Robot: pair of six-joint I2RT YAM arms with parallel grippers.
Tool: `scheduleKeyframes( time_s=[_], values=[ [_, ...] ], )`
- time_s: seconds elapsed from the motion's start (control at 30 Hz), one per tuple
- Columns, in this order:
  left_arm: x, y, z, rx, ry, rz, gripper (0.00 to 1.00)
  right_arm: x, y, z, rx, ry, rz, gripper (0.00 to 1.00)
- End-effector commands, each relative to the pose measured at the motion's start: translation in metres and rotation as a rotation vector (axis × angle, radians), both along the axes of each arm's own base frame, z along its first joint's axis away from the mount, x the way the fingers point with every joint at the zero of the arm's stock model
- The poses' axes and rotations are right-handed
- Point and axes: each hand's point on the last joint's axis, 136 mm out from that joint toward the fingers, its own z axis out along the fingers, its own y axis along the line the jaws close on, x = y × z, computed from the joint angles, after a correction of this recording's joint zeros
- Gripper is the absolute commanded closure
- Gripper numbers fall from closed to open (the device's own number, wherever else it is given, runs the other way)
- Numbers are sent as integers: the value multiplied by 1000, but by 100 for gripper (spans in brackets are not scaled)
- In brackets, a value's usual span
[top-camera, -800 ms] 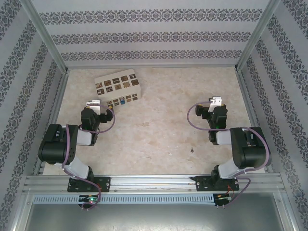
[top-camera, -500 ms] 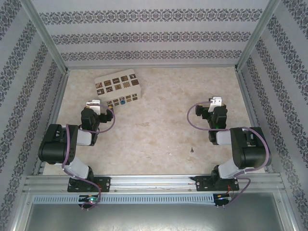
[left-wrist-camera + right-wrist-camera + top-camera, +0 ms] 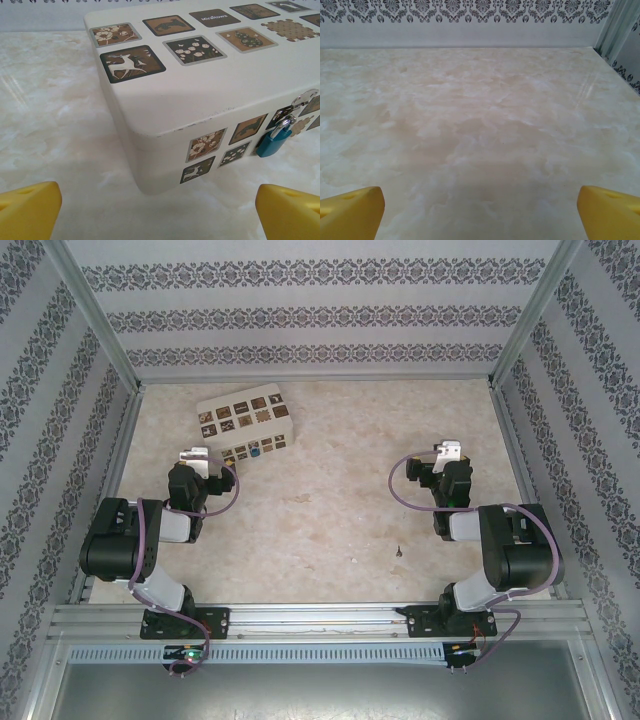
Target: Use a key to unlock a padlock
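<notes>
Teal padlock (image 3: 274,142) hangs from the beige box (image 3: 200,95) at 10 o'clock on the table (image 3: 340,440); left gripper (image 3: 160,212) and right gripper (image 3: 480,212) both spread wide, empty; dangling loose, it may swing aside when a key pushes in.

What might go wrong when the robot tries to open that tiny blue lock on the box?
1. The padlock is tiny and hangs on the front of the beige box, off to the right of the open left gripper. The wide gripper might shove the box instead of reaching the lock.
2. The right gripper is open too, with no key in it. A small dark thing on the table may be the key. It is too small to tell, and lying flat it could slip away.
</notes>
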Motion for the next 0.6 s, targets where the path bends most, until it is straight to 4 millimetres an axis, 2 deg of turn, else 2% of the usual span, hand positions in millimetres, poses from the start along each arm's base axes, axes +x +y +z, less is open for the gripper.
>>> scheduleKeyframes(
  time_s=[0.0, 0.33, 0.57],
  values=[
    [3, 1, 4, 6, -4, -10, 1, 3, 1, 7, 7, -25, -11, 2],
    [-2, 13, 8, 1, -42, 70, 1, 2, 1, 9, 9, -32, -11, 2],
    [-15, 24, 37, 2, -72, 137, 1, -8, 0, 34, 1, -50, -24, 2]
  ],
)
